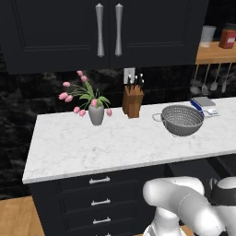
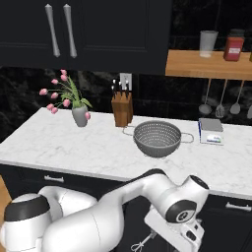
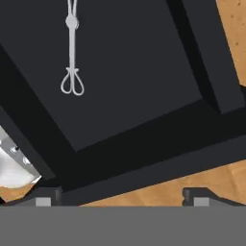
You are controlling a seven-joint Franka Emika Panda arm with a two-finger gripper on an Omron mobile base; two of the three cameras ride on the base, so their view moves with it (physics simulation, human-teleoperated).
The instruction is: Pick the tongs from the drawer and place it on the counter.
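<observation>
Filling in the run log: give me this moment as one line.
phase: reaching into drawer | gripper: open, empty, above drawer | tongs: lying in drawer, untouched | counter: no tongs yet

**Bench, drawer and shelf: contents**

Bench (image 1: 115, 147): white marble, grey veins, on dark cabinets. In the left base view, a grey vase of pink tulips (image 1: 95, 113) stands toward 10 o'clock, a wooden knife block (image 1: 132, 101) near 12 by the back wall, a grey mesh colander (image 1: 183, 120) at 2, a small scale (image 1: 205, 104) beyond it toward 3.

Open drawer (image 3: 120, 86): dark floor; tongs (image 3: 72, 53) lie flat on it at 11 o'clock in the hand view, loop end toward centre.

Wooden shelf (image 2: 206, 64): carries a pale cup (image 2: 208, 43) and a red jar (image 2: 233, 45).
</observation>
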